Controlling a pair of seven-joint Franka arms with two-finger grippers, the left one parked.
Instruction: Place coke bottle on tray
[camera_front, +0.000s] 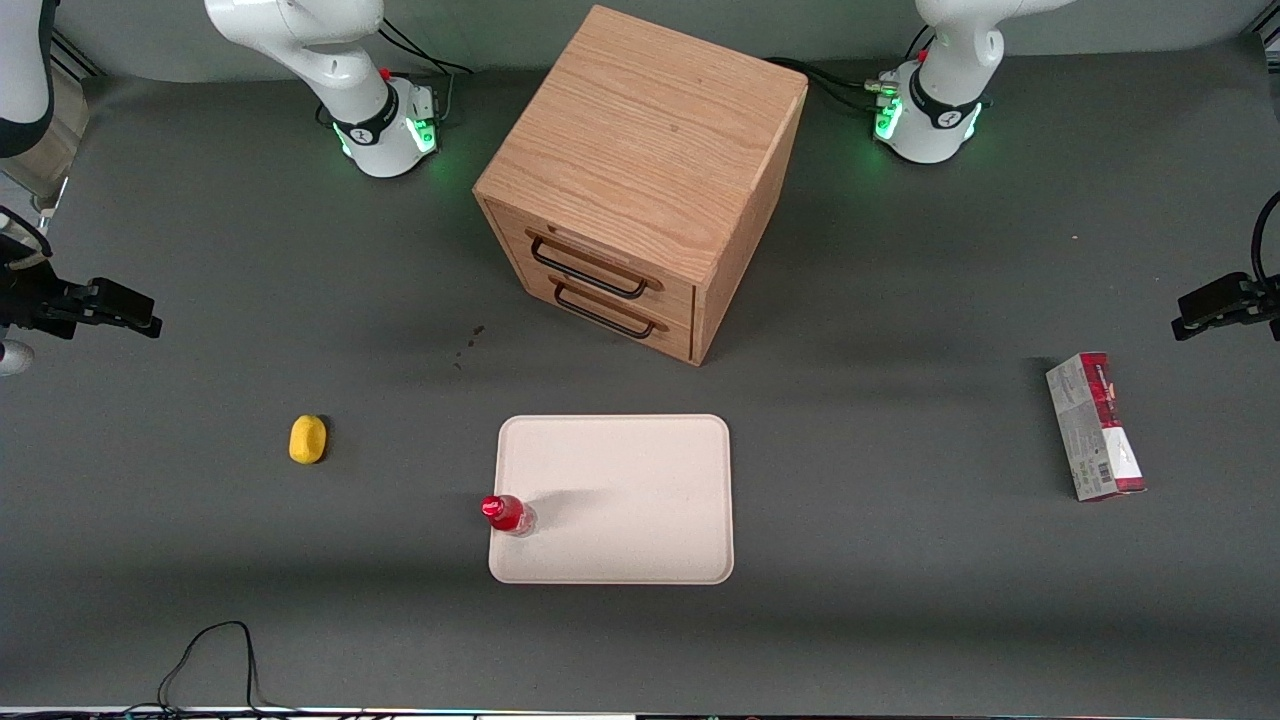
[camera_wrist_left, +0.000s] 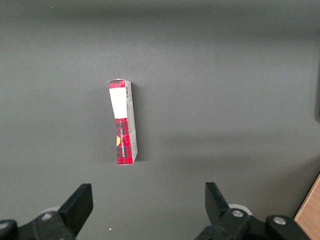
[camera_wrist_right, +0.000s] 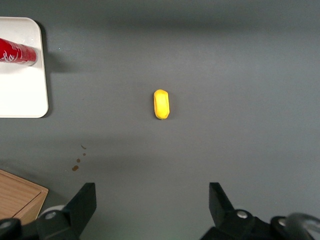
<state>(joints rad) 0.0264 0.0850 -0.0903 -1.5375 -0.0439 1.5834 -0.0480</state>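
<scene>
**A:** Where is the coke bottle (camera_front: 508, 514)?

**B:** It stands upright on the tray (camera_front: 640, 480). Take the tray as a dial in the front view, with twelve pointing away from that camera. The bottle is then at about nine o'clock, close to the rim. Its red cap faces up, and its clear base rests on the pale surface.

**A:** And the gripper (camera_wrist_right: 151, 202)?

**B:** It hangs over the bench (camera_front: 900, 600) toward the working arm's end, at roughly ten o'clock from the tray and well apart from it. The two black fingers (camera_wrist_right: 85, 200) are spread wide with nothing between them. It touches neither the bottle nor the tray.

**A:** What lies under it?

**B:** In the right wrist view, a yellow lump (camera_wrist_right: 161, 104) lies on the bench, in line with the gap between the fingers and well clear of them. In the front view it is at nine o'clock from the tray, apart from it.

**A:** Anything else on the bench?

**B:** A wooden drawer cabinet (camera_front: 640, 170) stands at twelve o'clock from the tray. It has two dark handles, and its front is turned partly toward the camera. A red-and-grey carton (camera_front: 1095, 427) lies flat at three o'clock, toward the parked arm's end. A few small dark spots (camera_front: 470, 340) mark the bench between the cabinet and the lump.
</scene>
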